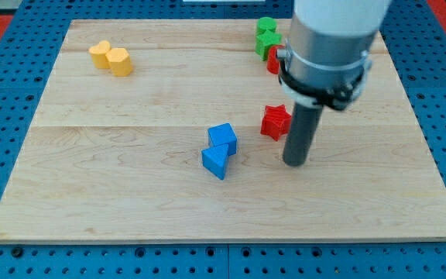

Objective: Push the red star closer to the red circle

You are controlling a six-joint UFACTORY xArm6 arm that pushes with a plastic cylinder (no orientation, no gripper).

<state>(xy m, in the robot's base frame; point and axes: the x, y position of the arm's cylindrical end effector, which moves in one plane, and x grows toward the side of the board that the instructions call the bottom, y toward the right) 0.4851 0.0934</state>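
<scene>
The red star (pixel 273 122) lies right of the board's middle, its right side partly hidden by my rod. My tip (pixel 294 163) rests on the board just below and to the right of the star, very close to it. The red circle (pixel 272 60) is near the view's top, partly hidden behind the arm's grey body; its left and middle part shows. It sits right below two green blocks (pixel 266 36).
Two blue blocks (pixel 221 149) touch each other left of the star. Two yellow blocks (pixel 111 59) sit at the top left. The wooden board (pixel 130 194) lies on a blue pegboard.
</scene>
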